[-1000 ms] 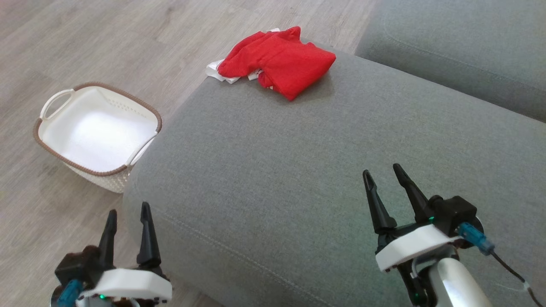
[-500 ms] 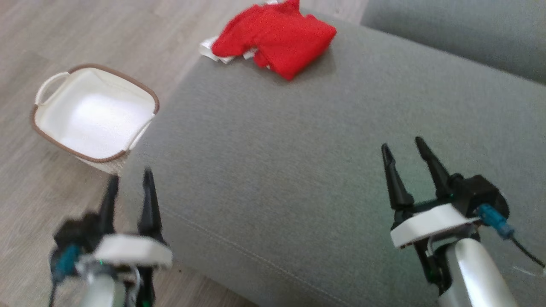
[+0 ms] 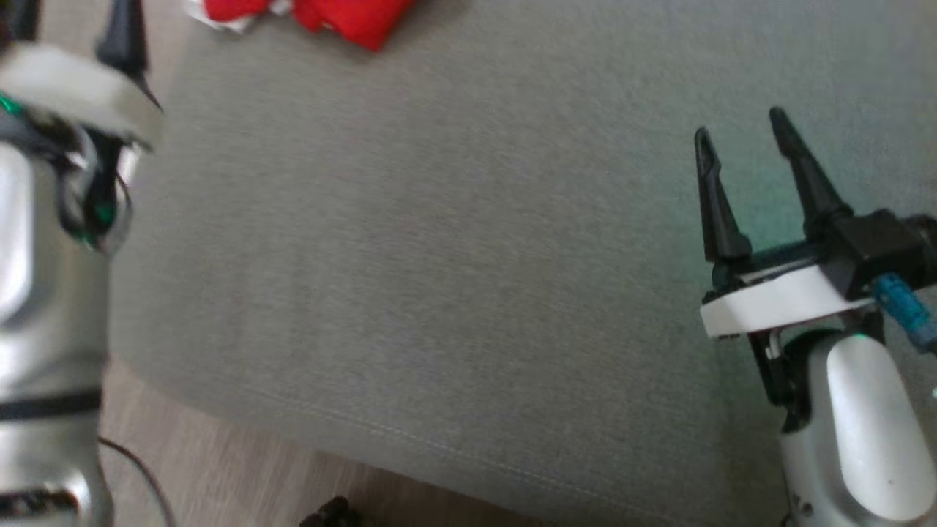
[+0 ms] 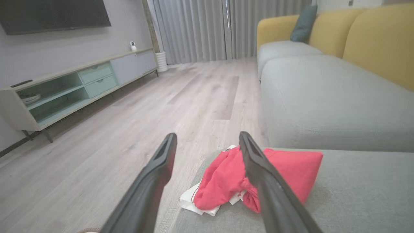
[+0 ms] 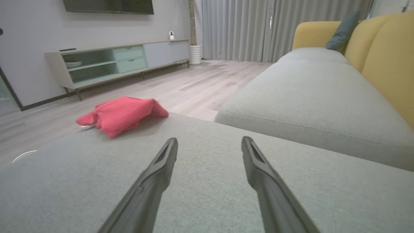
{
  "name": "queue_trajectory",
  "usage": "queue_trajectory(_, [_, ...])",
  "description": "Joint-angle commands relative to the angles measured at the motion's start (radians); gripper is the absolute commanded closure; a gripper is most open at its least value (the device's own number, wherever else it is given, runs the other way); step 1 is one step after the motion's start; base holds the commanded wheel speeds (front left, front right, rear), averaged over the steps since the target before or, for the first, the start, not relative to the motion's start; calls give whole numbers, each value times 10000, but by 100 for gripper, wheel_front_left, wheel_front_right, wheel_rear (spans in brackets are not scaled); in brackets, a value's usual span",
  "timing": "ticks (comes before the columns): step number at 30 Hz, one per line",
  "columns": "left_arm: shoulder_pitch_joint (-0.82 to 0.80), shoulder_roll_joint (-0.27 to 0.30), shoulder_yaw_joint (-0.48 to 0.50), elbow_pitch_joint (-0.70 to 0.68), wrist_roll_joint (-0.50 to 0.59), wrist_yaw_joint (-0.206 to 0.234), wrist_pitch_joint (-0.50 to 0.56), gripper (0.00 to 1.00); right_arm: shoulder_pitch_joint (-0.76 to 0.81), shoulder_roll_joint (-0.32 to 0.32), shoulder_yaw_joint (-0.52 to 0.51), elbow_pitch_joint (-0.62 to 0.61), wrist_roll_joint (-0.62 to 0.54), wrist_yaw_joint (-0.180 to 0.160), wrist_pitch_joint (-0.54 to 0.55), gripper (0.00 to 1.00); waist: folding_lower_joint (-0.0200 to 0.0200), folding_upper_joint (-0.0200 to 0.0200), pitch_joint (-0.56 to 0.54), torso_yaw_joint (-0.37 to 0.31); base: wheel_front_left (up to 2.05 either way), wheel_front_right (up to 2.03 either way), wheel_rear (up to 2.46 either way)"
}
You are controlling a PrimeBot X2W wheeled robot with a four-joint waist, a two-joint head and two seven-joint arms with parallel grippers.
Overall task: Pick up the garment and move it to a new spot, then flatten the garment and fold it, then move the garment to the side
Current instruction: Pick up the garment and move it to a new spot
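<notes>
A grey sofa seat (image 3: 439, 256) is bordered by wood flooring (image 4: 129, 123), and a low cabinet (image 5: 119, 61) is set beneath a wall television (image 5: 108, 6).

One red garment (image 4: 299, 168) lay ahead of two grippers, the left gripper (image 4: 207, 135) and the right gripper (image 5: 209, 139) (two dark fingers (image 5: 258, 171) each), with one teal pillow (image 5: 343, 30) far beyond them.

Living room: sofa (image 5: 310, 106), TV cabinet (image 5: 119, 61)

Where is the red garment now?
The red garment lies on the far left corner of the grey sofa cushion, at the head view's top edge, beyond the left end effector.
</notes>
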Motion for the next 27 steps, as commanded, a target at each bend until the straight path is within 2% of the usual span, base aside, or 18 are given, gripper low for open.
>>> queue_trajectory(1, [-726,683,289,191,-176,-126,262,0,-369,-3,295,-631,-78,65,75,0,-3,0,1179,-1064,0,0,0])
queue_trajectory(10, [-2817,970,539,3266,-1182,-360,1806,0,-407,-3,234,-2019,-368,65,327,0,-3,0,2343,-2036,0,0,0])
queue_trajectory(20, [-3562,985,900,4983,-2120,-465,1678,0,-315,-3,177,-2800,-442,65,480,0,-3,0,2887,-2419,0,0,0])
queue_trajectory(21, [-3604,965,887,5065,-2199,-476,1620,18,-324,-3,162,-2801,-429,65,473,0,-3,0,2896,-2430,0,0,0])
queue_trajectory(22, [-3644,961,852,5106,-2254,-486,1507,64,-340,-3,143,-2794,-410,65,460,0,-3,0,2899,-2437,0,0,0])
queue_trajectory(23, [-3644,961,852,5106,-2254,-486,1507,64,-340,-3,143,-2794,-410,65,460,0,-3,0,2899,-2437,0,0,0])
queue_trajectory(24, [-3689,974,800,5116,-2285,-493,1351,100,-362,-3,123,-2783,-381,65,435,0,-3,0,2887,-2440,0,0,0])
queue_trajectory(27, [-3752,1010,500,5102,-2346,-506,964,100,-419,-3,106,-2672,-289,65,323,0,-3,0,2715,-2442,0,0,0])
